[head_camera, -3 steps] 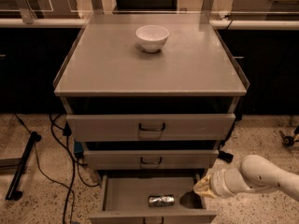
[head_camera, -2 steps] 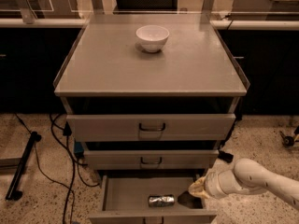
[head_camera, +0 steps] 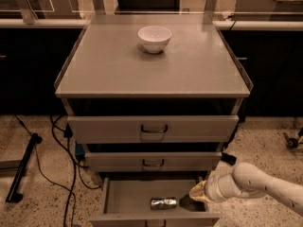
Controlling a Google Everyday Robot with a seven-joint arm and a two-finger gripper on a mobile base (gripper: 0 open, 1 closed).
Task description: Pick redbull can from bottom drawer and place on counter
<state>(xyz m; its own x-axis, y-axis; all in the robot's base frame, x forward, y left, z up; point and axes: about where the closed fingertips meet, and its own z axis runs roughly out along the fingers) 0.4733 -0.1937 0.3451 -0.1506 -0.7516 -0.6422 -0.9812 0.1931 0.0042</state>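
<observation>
The redbull can (head_camera: 164, 203) lies on its side in the open bottom drawer (head_camera: 128, 200), near the front middle. My gripper (head_camera: 188, 201) reaches in from the right on a white arm and sits inside the drawer just right of the can, close to its end. The counter (head_camera: 113, 65) is the flat grey top of the cabinet, with a white bowl (head_camera: 154, 38) at its back.
Two upper drawers (head_camera: 152, 128) with dark loop handles are above the open one. Black cables (head_camera: 57, 174) and a dark bar (head_camera: 21, 171) lie on the speckled floor at left. A pale ledge with glass panels (head_camera: 265, 25) runs behind the cabinet.
My arm has moved down and slightly left, bringing the gripper deeper into the bottom drawer and closer to the can. The can has not moved.
</observation>
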